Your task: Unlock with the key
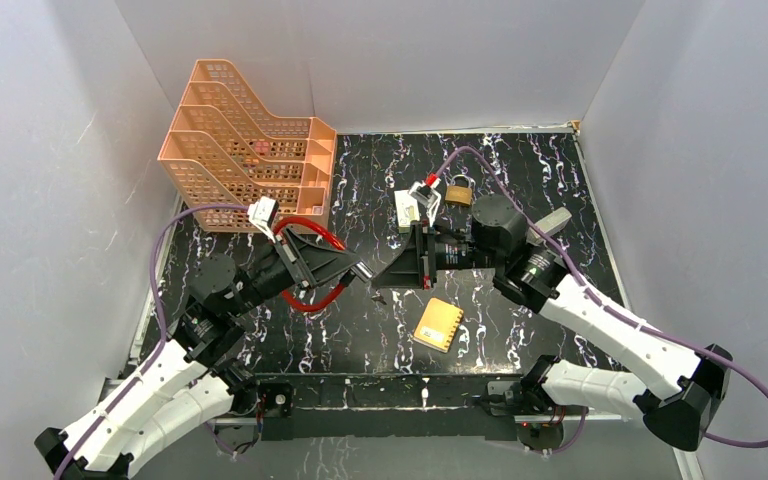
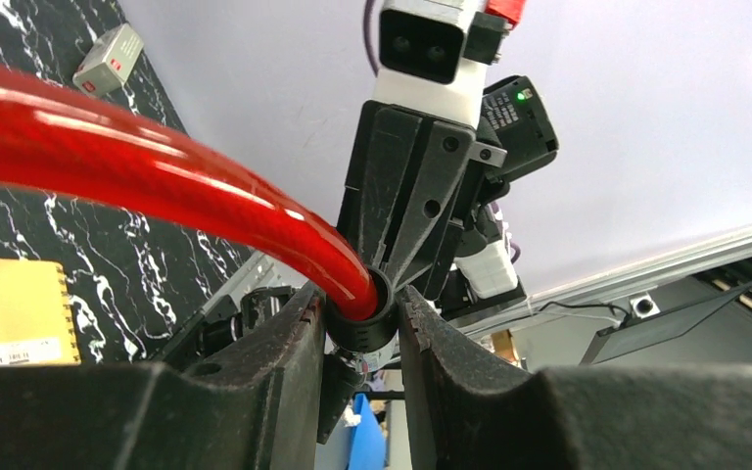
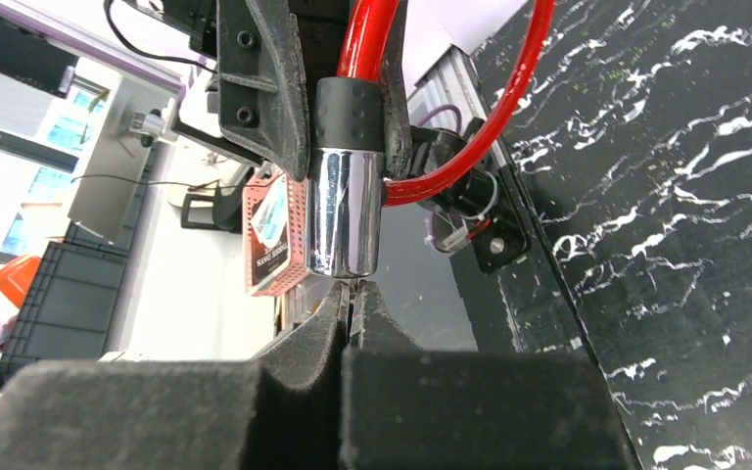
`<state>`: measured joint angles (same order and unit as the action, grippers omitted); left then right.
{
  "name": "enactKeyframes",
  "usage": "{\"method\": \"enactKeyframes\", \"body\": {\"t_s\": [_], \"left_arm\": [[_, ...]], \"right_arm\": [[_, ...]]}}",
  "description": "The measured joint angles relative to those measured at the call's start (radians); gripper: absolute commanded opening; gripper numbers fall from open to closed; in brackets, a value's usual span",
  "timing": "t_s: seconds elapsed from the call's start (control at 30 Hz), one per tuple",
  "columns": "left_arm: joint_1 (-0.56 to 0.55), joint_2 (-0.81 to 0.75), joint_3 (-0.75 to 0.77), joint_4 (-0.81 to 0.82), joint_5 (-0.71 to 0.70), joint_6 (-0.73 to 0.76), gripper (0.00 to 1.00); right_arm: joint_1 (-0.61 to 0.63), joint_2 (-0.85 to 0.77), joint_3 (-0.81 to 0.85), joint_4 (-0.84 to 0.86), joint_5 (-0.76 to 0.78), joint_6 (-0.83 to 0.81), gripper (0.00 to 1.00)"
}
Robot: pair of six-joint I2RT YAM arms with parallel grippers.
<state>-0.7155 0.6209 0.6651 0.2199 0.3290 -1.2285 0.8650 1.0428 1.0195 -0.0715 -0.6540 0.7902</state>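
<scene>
The red cable loop (image 1: 310, 240) hangs from my left gripper (image 1: 358, 272), which is shut on the cable's black collar (image 2: 362, 318) just above its chrome lock cylinder (image 3: 345, 211). My right gripper (image 3: 352, 291) is shut, its tips right under the cylinder's end face. Only a thin sliver of the key (image 3: 353, 283) shows between the tips, meeting the cylinder. In the top view my right gripper (image 1: 388, 282) faces the left one tip to tip above the table's middle. The brass padlock (image 1: 458, 193) lies behind the right arm.
An orange wire file rack (image 1: 250, 150) stands at the back left. A yellow notebook (image 1: 438, 323) lies near the front middle. A small white box (image 1: 406, 208) sits next to the padlock, and a grey block (image 1: 552, 222) lies at the right.
</scene>
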Motion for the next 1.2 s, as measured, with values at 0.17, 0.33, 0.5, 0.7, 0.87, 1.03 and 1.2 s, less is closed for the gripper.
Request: {"method": "enactKeyframes", "body": {"t_s": [0.17,0.33,0.5,0.7,0.87,1.03,1.2], "left_arm": [[0.000,0.005,0.000,0.073,-0.004,0.055,0.00],[0.000,0.033,-0.003,0.206,0.002,0.095,0.00],[0.000,0.086,-0.011,0.390,0.023,0.116,0.00],[0.000,0.172,-0.012,0.655,0.073,0.116,0.00],[0.000,0.219,-0.012,0.826,0.092,0.106,0.00],[0.000,0.255,-0.012,0.933,0.103,0.097,0.00],[0.000,0.303,-0.003,1.041,0.128,0.089,0.00]], "right_arm": [[-0.001,-0.005,-0.045,0.138,-0.023,0.098,0.00],[-0.004,-0.008,-0.081,0.295,-0.033,0.195,0.00],[-0.012,-0.009,-0.118,0.480,-0.043,0.301,0.00],[-0.016,0.012,-0.146,0.713,-0.065,0.420,0.00],[-0.015,0.058,-0.149,0.909,-0.087,0.518,0.00],[-0.014,0.116,-0.161,1.098,-0.097,0.631,0.00],[-0.013,0.166,-0.162,1.252,-0.109,0.729,0.00]]}}
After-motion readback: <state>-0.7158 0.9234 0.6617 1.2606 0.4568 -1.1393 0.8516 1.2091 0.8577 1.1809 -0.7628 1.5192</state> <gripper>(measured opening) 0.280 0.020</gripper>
